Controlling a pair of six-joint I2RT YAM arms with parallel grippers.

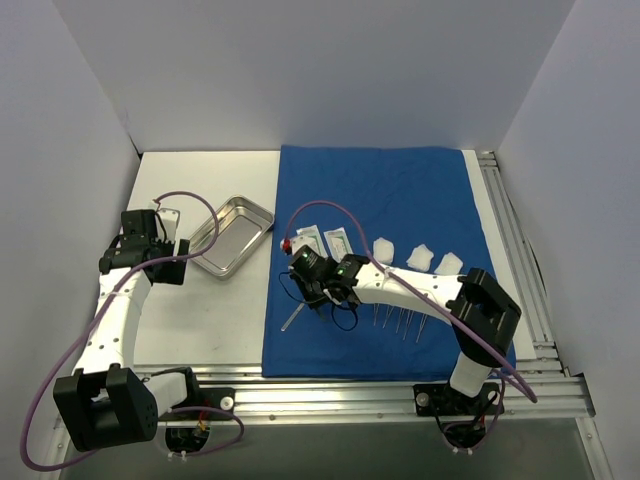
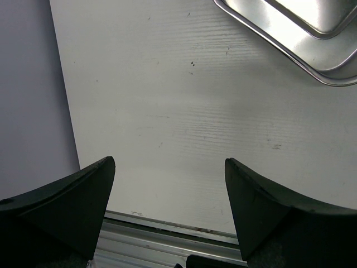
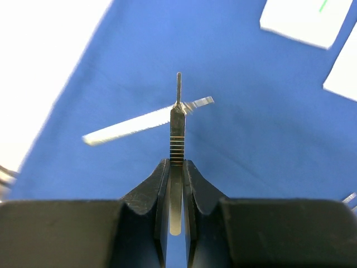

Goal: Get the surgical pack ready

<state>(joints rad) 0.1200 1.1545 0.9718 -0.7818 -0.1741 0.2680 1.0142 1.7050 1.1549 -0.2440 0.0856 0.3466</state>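
The royal-blue drape (image 1: 400,200) lies spread flat over the right half of the table. My right gripper (image 1: 316,290) is shut on a thin metal instrument (image 3: 177,139) with a ribbed handle, held just above the drape (image 3: 262,128) near its left edge. A second flat instrument (image 3: 146,121) lies crosswise under the held one's tip; it also shows in the top view (image 1: 293,318). More instruments (image 1: 400,320) lie in a row on the drape. Two white sachets (image 1: 325,241) and gauze wads (image 1: 420,257) sit mid-drape. The steel tray (image 1: 233,236) rests on bare table. My left gripper (image 1: 165,228) is open and empty beside it.
The tray's corner (image 2: 312,39) shows at the top right of the left wrist view, over white tabletop (image 2: 184,123). White walls close in the left, back and right. Aluminium rails (image 1: 520,260) run along the right and front table edges.
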